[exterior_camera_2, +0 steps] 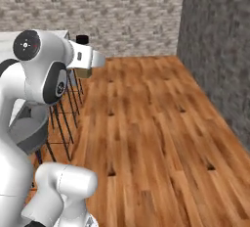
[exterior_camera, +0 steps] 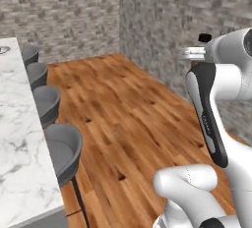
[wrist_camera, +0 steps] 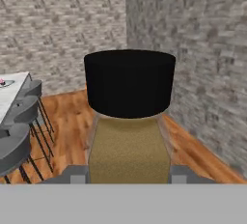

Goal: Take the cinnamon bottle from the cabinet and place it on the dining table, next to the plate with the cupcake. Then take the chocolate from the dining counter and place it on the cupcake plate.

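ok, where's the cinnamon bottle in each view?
Left base view: black cap of the cinnamon bottle upper right, above the wrist.
Right base view: cap and amber body upper left, beyond the wrist.
Hand view: centre, close up, between the fingers.
Shared landmark: the row of grey stools beside the dining table.

Brick walls (exterior_camera: 64, 15), wooden floor (exterior_camera: 128, 119), grey stools (exterior_camera: 61, 146)

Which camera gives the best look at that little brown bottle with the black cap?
The hand view: the cinnamon bottle looms close, black cap and amber body plain, gripped by the tool. The left base view catches just its cap; the right base view shows its cap and a bit of brown body.
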Tool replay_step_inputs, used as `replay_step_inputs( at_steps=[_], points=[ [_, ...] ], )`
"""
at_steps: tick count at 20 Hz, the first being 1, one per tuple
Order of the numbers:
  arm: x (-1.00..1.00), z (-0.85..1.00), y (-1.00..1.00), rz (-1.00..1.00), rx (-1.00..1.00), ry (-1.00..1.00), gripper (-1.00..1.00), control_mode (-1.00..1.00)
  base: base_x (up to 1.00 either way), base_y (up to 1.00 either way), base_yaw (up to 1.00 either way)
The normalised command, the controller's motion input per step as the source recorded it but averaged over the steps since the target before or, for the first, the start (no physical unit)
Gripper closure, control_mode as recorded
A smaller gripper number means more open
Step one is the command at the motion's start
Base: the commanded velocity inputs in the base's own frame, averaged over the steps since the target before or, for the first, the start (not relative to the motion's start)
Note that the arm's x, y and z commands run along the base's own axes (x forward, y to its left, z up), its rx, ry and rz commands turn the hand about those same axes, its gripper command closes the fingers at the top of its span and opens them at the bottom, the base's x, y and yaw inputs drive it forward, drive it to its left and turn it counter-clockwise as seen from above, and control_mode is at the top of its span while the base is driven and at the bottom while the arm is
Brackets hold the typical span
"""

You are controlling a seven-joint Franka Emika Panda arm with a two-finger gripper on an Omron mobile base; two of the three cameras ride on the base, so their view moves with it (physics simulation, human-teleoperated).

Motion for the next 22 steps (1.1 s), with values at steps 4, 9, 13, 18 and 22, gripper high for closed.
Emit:
replay_step_inputs(
  at_steps=[4,9,13,18,22],
  points=[
    [0.00,0.00,0.00,0.00,0.00,0.00,1.00,1.00,1.00,-0.30,0.36],
    [0.00,0.00,0.00,0.00,0.00,0.00,1.00,1.00,1.00,-0.29,0.37],
    [0.00,0.00,0.00,0.00,0.00,0.00,1.00,1.00,1.00,-0.42,0.39],
    [0.00,0.00,0.00,0.00,0.00,0.00,1.00,1.00,1.00,-0.65,0.36],
    [0.00,0.00,0.00,0.00,0.00,0.00,1.00,1.00,1.00,-0.66,0.37]
  ],
)
